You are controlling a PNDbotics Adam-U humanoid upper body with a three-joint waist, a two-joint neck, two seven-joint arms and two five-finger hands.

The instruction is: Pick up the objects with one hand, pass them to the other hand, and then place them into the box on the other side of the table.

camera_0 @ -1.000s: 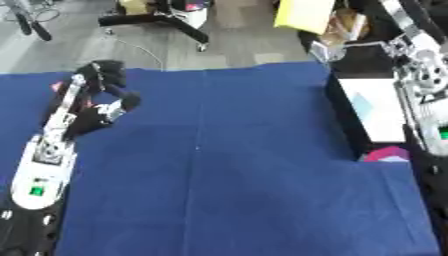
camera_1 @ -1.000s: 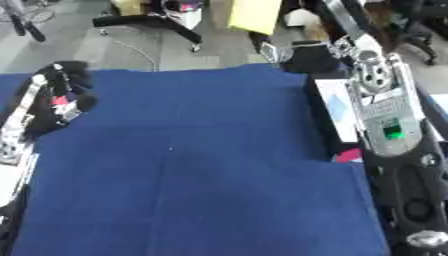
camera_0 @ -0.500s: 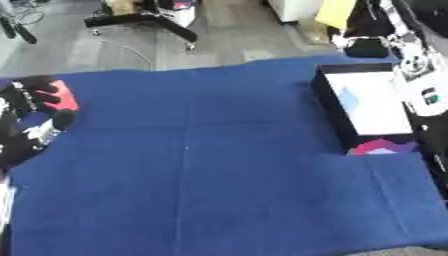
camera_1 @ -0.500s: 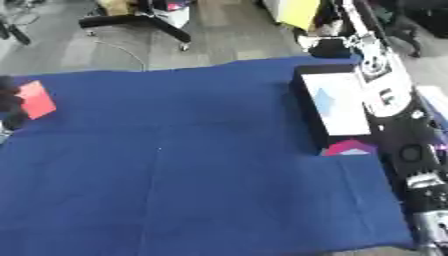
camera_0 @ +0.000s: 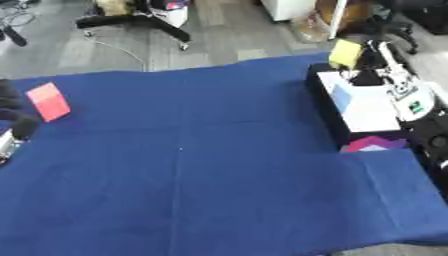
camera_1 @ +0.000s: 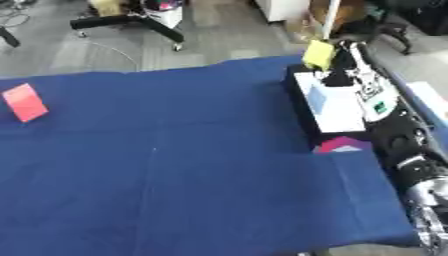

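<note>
Left hand [camera_0: 10, 117] withdrawn to counter's left edge, fingers' state cannot tell | red block [camera_0: 48, 101] lies released on blue-cloth counter [camera_0: 201, 170] | right hand [camera_1: 337, 64] pinches yellow block [camera_1: 318, 54] above black box [camera_1: 325, 107].

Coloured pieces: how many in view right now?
3, maybe more hidden. Red block at the table's left edge; yellow block above the box, at the right hand; light-blue piece inside the box.
</note>
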